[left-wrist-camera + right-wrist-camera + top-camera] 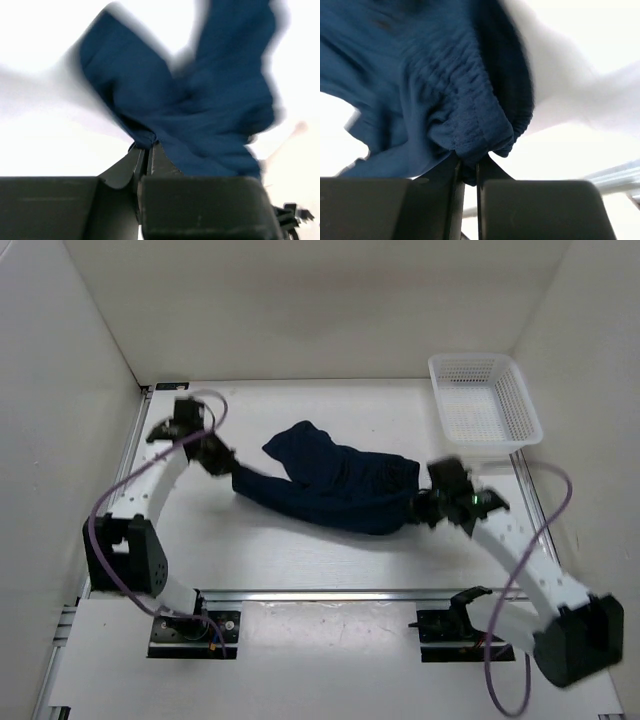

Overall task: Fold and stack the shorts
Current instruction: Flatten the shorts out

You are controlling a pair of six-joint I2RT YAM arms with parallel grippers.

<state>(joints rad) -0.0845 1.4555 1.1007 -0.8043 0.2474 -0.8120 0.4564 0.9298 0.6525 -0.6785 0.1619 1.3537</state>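
The dark navy shorts (pixel 335 485) hang stretched between my two grippers across the middle of the white table, with one leg flopped toward the back. My left gripper (pixel 222 462) is shut on the left end of the shorts; in the left wrist view the fabric (pixel 200 115) is pinched between the closed fingers (pixel 160 160). My right gripper (pixel 425 508) is shut on the right end, at the elastic waistband (pixel 480 130), with the cloth bunched between its fingers (pixel 492 172).
A white mesh basket (pixel 485 400) stands at the back right corner of the table. White walls enclose the table on the left, back and right. A metal rail (pixel 320 595) runs along the near edge between the arm bases.
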